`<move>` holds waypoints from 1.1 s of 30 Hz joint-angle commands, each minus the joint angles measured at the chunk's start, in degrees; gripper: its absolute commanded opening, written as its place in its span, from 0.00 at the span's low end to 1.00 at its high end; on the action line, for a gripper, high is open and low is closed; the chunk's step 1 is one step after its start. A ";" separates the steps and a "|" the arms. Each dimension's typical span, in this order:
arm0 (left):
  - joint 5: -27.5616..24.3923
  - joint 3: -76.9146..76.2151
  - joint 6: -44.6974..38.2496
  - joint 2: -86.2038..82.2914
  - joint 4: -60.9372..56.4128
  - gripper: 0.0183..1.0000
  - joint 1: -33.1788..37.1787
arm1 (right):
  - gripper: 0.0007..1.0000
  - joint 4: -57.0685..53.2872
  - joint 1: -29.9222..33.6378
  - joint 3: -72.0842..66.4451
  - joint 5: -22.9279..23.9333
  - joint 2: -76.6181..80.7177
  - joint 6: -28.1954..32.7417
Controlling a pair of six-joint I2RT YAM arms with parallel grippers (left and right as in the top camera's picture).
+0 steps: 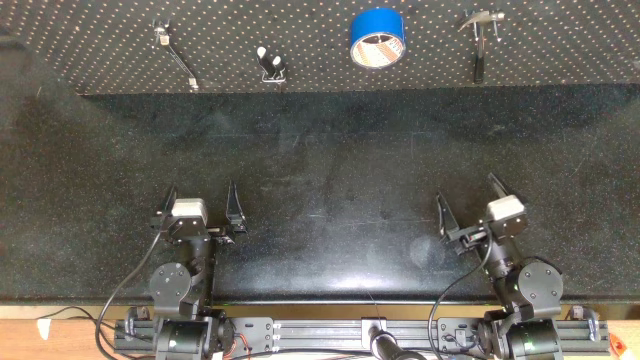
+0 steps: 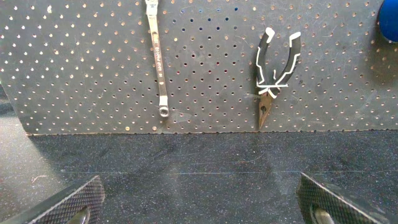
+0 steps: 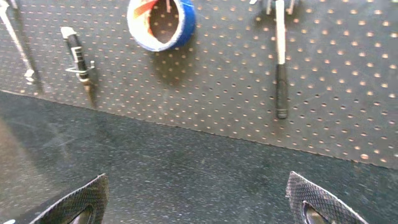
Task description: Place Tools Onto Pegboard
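A dark pegboard (image 1: 300, 40) full of little holes stands at the far edge of the black desk (image 1: 330, 150). Four tools hang on it in a row. Far to the left side is a long silver wrench (image 2: 157, 56), and it hangs straight down. Next to it, but not touching, are the pliers (image 2: 273, 74). They have black and white handles, and their pointy nose aims down at the desk. Then comes a round roll of blue tape (image 1: 377, 39), which hangs on a peg through its hole. Last, on the right side, is a hammer (image 3: 280, 62). Its head is up at the top and its dark handle hangs down. All four tools are well apart from each other. The two arms sit at the near side of the desk, far from the board. The left hand (image 1: 201, 192) is low over the desk, and its two fingers are spread wide with only bare desk between them. The right hand (image 1: 467, 190) is the same, wide apart over the bare desk. The left hand faces the wrench and the pliers. The right hand faces the tape and the hammer.
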State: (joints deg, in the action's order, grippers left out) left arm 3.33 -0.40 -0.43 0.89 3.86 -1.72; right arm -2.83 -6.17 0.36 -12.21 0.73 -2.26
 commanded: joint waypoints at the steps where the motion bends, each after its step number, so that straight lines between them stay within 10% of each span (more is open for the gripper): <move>1: -0.61 0.09 -0.96 -0.42 0.46 1.00 -0.24 | 0.93 -1.11 -0.39 -0.13 8.72 -0.70 -0.98; 33: -0.61 0.09 -0.96 -0.42 0.46 1.00 -0.24 | 0.93 -1.38 1.16 -0.13 12.22 -0.68 -2.86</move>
State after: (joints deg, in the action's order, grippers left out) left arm 3.33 -0.40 -0.43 0.89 3.86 -1.72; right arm -3.79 -5.30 0.36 -1.30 0.73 -4.05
